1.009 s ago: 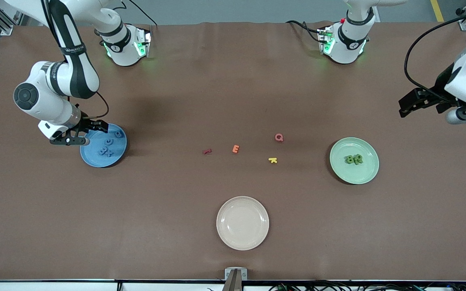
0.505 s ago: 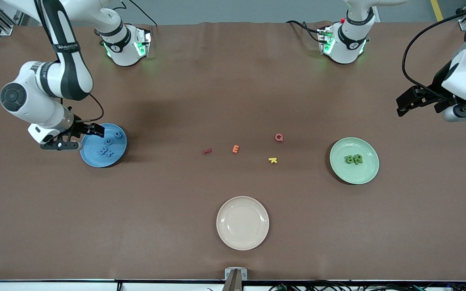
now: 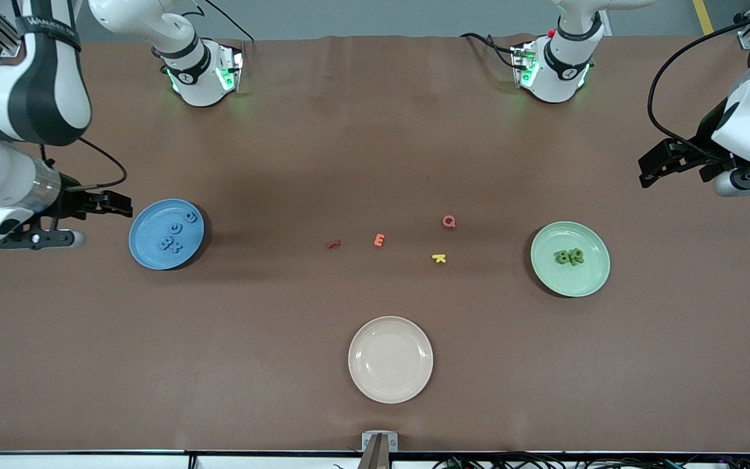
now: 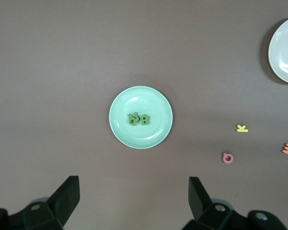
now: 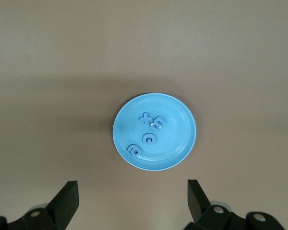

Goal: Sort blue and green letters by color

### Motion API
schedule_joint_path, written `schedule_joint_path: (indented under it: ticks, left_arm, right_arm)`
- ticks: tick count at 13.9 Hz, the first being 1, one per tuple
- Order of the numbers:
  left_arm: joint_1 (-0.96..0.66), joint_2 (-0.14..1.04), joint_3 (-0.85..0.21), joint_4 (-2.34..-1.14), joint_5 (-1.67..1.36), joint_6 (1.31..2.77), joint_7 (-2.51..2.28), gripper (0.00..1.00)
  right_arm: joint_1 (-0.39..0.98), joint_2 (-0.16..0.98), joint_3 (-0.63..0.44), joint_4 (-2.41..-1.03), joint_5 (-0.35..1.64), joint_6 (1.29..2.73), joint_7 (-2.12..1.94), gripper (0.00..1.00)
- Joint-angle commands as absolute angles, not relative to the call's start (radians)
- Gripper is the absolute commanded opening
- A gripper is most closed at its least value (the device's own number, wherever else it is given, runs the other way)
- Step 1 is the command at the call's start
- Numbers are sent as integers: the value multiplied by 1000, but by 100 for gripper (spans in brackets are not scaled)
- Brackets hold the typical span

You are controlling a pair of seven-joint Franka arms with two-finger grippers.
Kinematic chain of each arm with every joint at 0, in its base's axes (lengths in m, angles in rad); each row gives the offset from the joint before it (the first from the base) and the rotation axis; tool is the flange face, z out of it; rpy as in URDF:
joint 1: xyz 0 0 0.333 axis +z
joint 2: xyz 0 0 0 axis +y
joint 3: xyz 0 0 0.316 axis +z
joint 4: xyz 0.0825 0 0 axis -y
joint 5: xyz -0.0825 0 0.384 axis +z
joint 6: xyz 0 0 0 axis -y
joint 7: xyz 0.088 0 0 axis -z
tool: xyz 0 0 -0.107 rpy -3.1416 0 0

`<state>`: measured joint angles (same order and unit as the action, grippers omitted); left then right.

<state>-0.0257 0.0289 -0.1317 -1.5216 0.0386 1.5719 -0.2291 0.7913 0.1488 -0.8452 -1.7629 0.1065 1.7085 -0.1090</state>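
Note:
The blue letters [image 3: 170,245] lie on the blue plate [image 3: 150,251] toward the right arm's end of the table. They also show in the right wrist view [image 5: 149,139] on that plate [image 5: 177,143]. The green letters [image 3: 569,256] lie in a small heap on the green plate [image 3: 570,283], which also shows in the left wrist view [image 4: 139,139] with the letters [image 4: 139,119]. My right gripper [image 3: 114,203] [image 5: 132,201] is open and empty, up beside the blue plate. My left gripper [image 3: 658,166] is open and empty, high over the table's end past the green plate [image 4: 133,199].
A cream plate [image 3: 390,359] sits near the front camera at mid table. A dark red letter [image 3: 333,244], an orange E [image 3: 379,240], a pink Q [image 3: 449,222] and a yellow k [image 3: 439,258] lie on the brown mat between the two coloured plates.
My right gripper has drawn back from over the blue plate's edge toward the right arm's end of the table, rising. The left gripper rose slightly, then held still.

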Motion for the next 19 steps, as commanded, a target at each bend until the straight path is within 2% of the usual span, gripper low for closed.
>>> schedule_joint_path:
  ticks: [1, 6, 7, 9, 10, 12, 15, 19]
  left_arm:
    - [-20, 25, -133, -1519, 28, 1568, -213, 100]
    - [-21, 25, -133, -1519, 37, 1566, -215, 100]
    - [-20, 26, -133, -1517, 37, 1566, -215, 100]
    - [-21, 26, -133, -1516, 37, 1566, -218, 100]
    - [-21, 26, -133, -1516, 37, 1566, -216, 100]
    - [-20, 26, -133, -1516, 37, 1566, -216, 100]
    - [-20, 26, -133, -1516, 37, 1566, -216, 100]
    - [-18, 26, -132, -1513, 37, 1566, -216, 100]
  right_arm:
    - [730, 189, -839, -1628, 118, 1625, -109, 100]
    - [721, 190, -827, -1591, 121, 1611, -104, 100]
    - [645, 190, -757, -1568, 121, 1599, -97, 100]
    - [334, 187, -413, -1484, 104, 1487, -37, 100]
    - [260, 187, -332, -1456, 103, 1453, -26, 100]
    - [178, 172, -263, -1447, 109, 1421, -35, 100]
    - [39, 130, -67, -1456, 75, 1385, -15, 100]
    - [43, 133, -46, -1454, 0, 1397, 26, 100]
